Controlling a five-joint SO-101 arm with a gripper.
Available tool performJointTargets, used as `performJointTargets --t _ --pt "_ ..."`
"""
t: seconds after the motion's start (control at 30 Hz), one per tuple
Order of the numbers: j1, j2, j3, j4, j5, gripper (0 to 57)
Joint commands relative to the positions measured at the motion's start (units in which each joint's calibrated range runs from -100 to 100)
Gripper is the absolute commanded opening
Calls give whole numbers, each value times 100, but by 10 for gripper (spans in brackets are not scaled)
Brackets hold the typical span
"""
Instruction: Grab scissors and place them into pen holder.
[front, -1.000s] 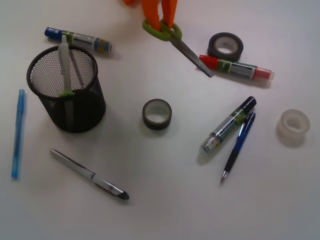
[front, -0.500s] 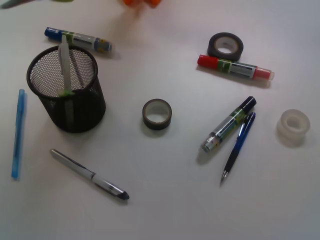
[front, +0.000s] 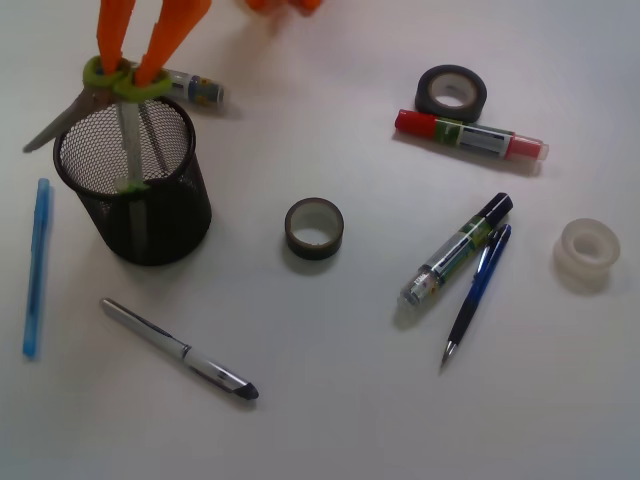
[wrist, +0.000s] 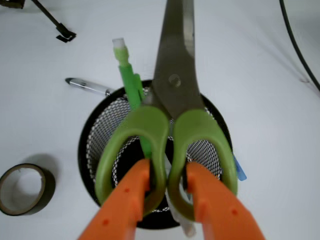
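The scissors (wrist: 172, 107) have matt grey metal blades and smooth green plastic loops. The pen holder (front: 135, 190) is black wire mesh. The counter (front: 330, 400) looks smooth, matt white.

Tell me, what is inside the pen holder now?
Inside the pen holder stands a light-green pen. The scissors, held by the hand, hang above the opening and cover part of the inside.

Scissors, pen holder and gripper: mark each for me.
scissors (wrist: 172, 75): wrist view, on the blades near the pivot.
pen holder (front: 165, 215): front view, on the mesh wall.
gripper (wrist: 167, 192): wrist view, between the orange fingertips.
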Motion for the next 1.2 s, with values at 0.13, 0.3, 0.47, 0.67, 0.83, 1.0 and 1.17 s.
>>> performJointTargets --t 0.13,0.3,0.47,0.67,0.83,1.0,1.17 --pt "-142 1402 -1128 -184 127 2" --pt "-83 1572 -1318 -114 181 2" --pt "-38 1291 -956 -79 176 31" --pt "-38 620 -322 -87 161 307" --pt "-8 33 -14 -87 176 308" --pt "-15 -417 -494 79 967 306" --pt "224 -612 -1826 2878 1812 306"
